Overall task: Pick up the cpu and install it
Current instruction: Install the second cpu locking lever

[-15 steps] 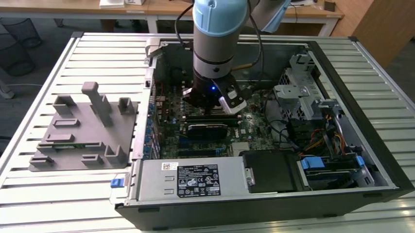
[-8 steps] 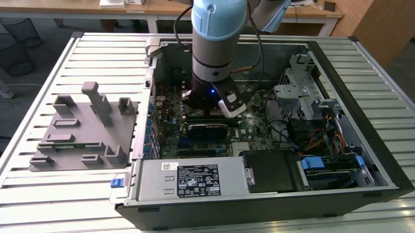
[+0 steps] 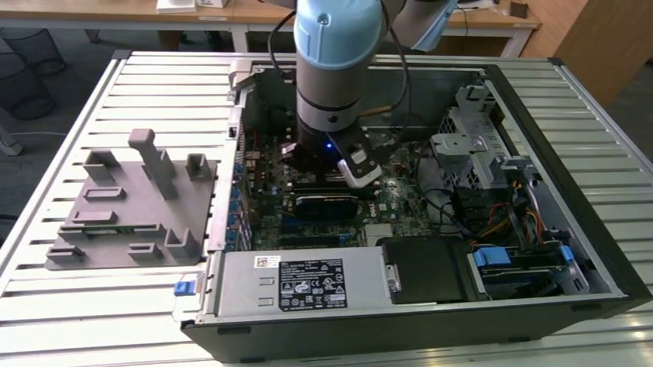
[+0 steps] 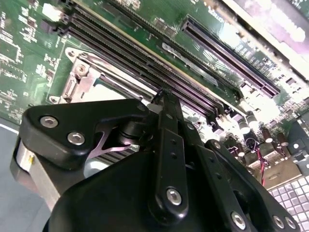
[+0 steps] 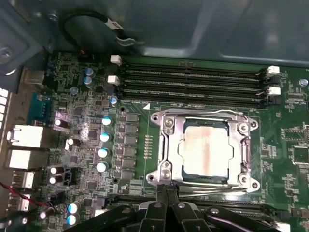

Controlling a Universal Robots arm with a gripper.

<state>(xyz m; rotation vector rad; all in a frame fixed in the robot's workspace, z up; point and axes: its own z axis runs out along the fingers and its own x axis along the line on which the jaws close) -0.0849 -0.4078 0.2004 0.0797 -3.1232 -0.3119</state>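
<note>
Seating looks done or nearly done: in the first wrist view the cpu (image 5: 206, 151) lies flat inside the socket frame (image 5: 166, 145), its pale metal top showing through the frame's opening, with a brownish smear across that top. The tool (image 5: 166, 195) hangs just beside the socket frame, at the edge facing the nearer memory slots (image 5: 193, 79), and its black fingers (image 5: 172, 193) are drawn together to a narrow point with nothing between them. In the second wrist view the tool's linkage (image 4: 169, 159) reaches toward that same frame, whose corner (image 4: 79, 77) sits next to the long dark slots.

My judgement of the risks, all taken from the socket frame outward. If the chip sits slightly skewed under the frame, any downward press from the tool could bend the contacts beneath; whether it is fully level I cannot tell. Fingertips this close to the frame's edge could also catch the thin retaining wire (image 5: 203, 112) along it and lift or spring the frame. A sideways drift away from the frame would put the tool into the slots on that side or the small capacitors (image 5: 103, 153) beside the frame. In the exterior view the arm (image 3: 332, 76) stands deep within the computer case (image 3: 531, 115) on the table (image 3: 143, 84), so cables (image 3: 490, 214) near the frame could snag.
</note>
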